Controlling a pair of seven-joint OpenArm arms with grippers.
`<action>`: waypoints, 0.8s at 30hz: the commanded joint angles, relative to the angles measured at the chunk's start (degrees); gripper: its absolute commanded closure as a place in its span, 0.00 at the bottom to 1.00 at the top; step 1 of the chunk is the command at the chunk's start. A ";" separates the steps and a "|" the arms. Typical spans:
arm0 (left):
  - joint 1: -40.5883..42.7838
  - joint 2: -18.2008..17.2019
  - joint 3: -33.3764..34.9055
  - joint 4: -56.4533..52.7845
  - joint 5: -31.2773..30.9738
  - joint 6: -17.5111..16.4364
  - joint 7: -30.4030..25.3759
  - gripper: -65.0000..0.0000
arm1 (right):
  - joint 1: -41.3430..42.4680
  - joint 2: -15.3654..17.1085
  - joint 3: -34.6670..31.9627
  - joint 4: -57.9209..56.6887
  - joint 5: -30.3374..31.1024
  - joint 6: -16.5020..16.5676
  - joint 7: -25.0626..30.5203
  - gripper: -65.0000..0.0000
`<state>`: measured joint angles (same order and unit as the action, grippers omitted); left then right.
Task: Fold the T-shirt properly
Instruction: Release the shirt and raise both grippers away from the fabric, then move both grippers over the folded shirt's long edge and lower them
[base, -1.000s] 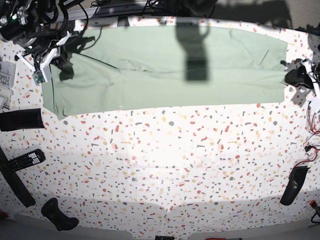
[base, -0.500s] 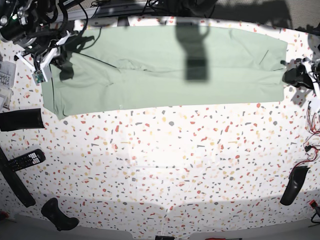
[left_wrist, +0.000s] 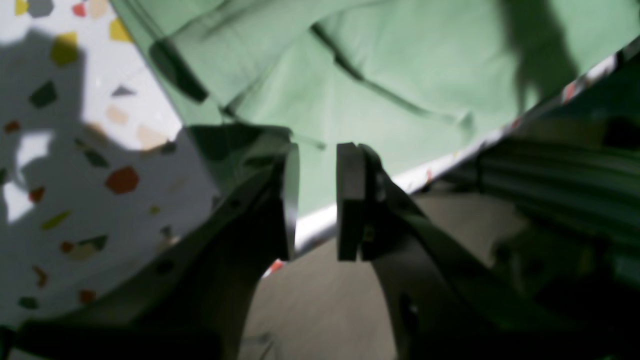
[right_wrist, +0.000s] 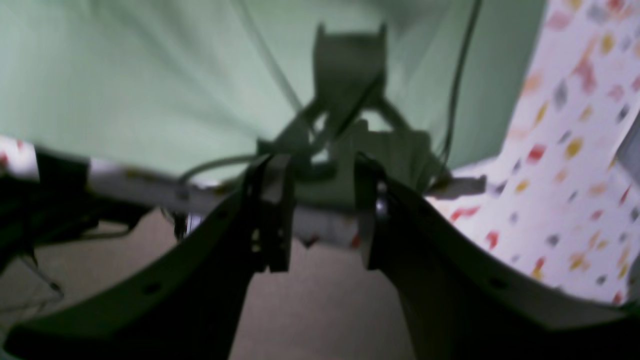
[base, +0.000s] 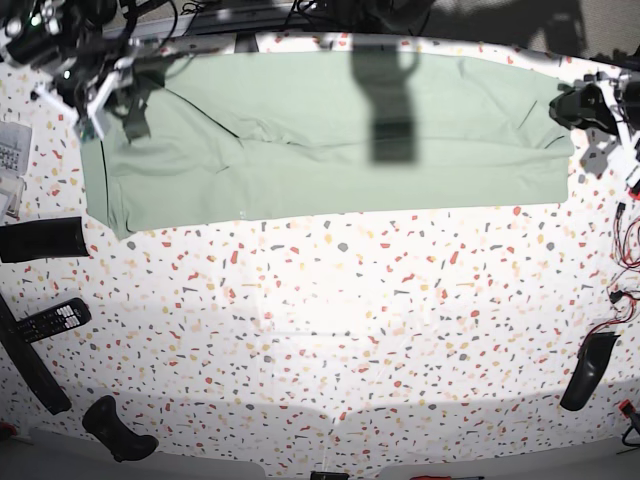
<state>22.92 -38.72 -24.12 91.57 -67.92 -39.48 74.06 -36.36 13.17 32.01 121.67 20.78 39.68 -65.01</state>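
Letting go looks like the step: both grippers' fingers (left_wrist: 350, 200) are apart, empty, the soft pale-green T-shirt (base: 330, 140) beyond them; regrasp an edge next.

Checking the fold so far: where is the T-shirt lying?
In the base view, the T-shirt lies spread as a wide band along the table's far edge, between both grippers.

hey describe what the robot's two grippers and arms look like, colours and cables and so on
Left gripper: dark, curved black arms ending in flat rectangular pads. Right gripper: the same dark build with small holes. In the base view both arms carry white brackets and black cables.
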 joint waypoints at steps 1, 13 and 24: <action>0.09 -1.33 -0.59 0.83 -1.14 -0.39 -2.12 0.82 | -0.90 0.66 0.39 1.11 -0.63 0.32 0.68 0.69; -2.36 -1.33 -0.72 7.30 0.46 -0.37 -8.15 0.82 | -1.88 0.79 0.44 1.22 3.48 -0.92 9.55 0.69; -9.73 3.23 7.45 20.06 15.80 -0.52 -21.55 0.82 | 6.47 0.79 0.44 1.22 16.72 -0.90 9.64 0.69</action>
<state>13.85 -34.59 -15.99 110.76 -50.46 -39.68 54.00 -29.82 13.32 32.03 121.89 36.67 38.61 -56.58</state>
